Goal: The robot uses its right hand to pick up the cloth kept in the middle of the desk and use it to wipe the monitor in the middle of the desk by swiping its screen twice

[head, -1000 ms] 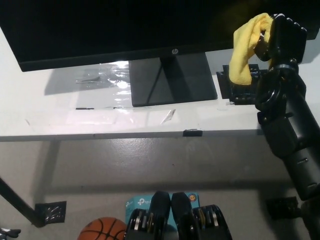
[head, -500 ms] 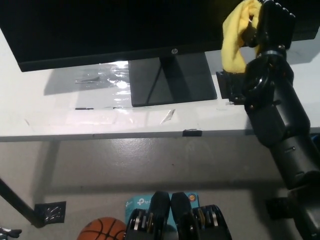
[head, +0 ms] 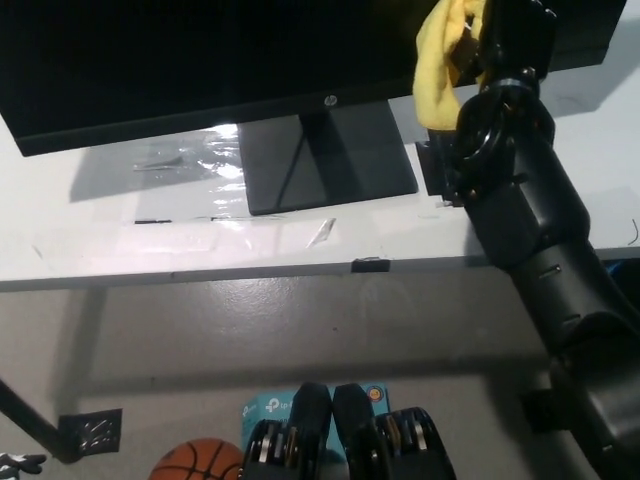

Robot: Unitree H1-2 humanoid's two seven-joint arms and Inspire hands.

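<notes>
The right hand (head: 510,35) is raised at the monitor's (head: 200,60) right side, its fingers pinching the yellow cloth (head: 440,60), which hangs bunched just in front of the screen's lower right corner, above the far right part of the worktop (head: 120,250). The step in hand looks like bringing the cloth onto the screen for a swipe. To do it well, the hand should press the cloth flat against the glass rather than dabbing with a bunched edge, keep light even pressure so the monitor does not rock on its stand (head: 325,160), and travel level across the panel above the bottom bezel. Whether the cloth is touching the screen cannot be told from here.

The left hand's fingers are in view at the bottom left corner.

Count: one monitor, one stand, one cloth, one right hand. On the floor below the worktop's near edge lies one basketball (head: 200,460).
</notes>
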